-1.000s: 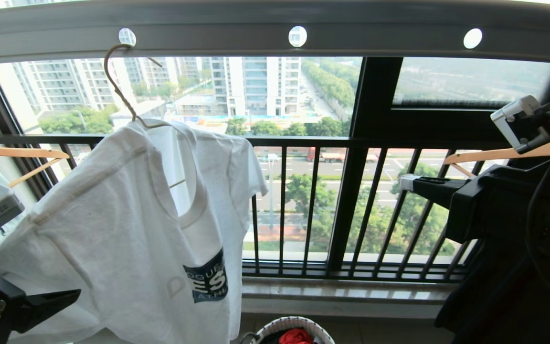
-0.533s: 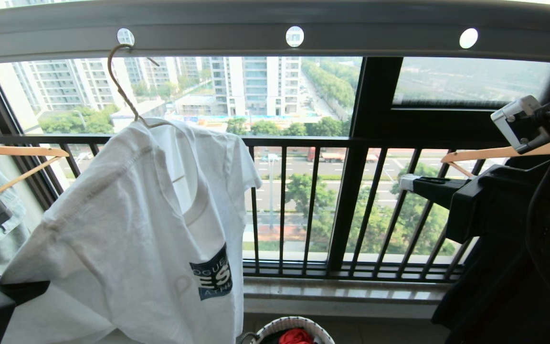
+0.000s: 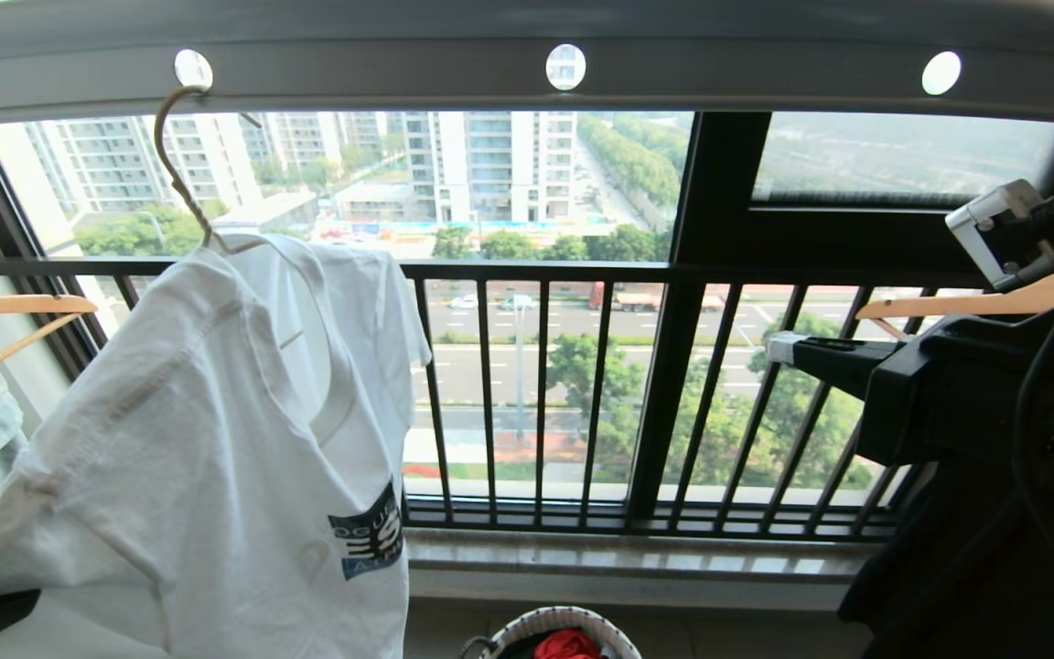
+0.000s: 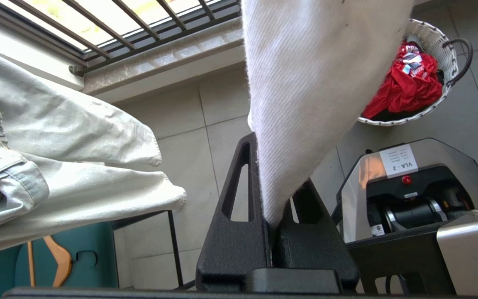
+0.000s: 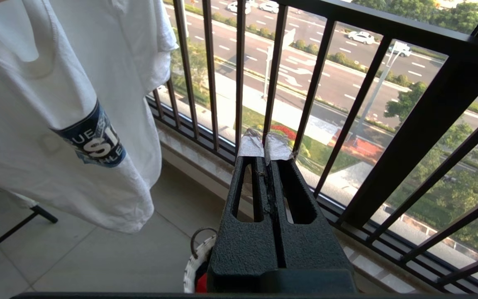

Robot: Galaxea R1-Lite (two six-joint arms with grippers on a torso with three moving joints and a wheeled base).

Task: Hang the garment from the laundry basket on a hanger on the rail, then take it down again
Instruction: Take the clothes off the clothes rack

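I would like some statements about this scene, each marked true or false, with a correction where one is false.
1. The T-shirt hangs on a wire hanger hooked to the rail. True.
2. The left gripper is open and apart from the T-shirt. False: it is shut on a corner of the T-shirt.
3. The right gripper is shut and holds nothing. True.
4. The basket is empty. False: a red cloth lies in it.
5. The right gripper holds the hanger. False: it is by the railing, away from the hanger.
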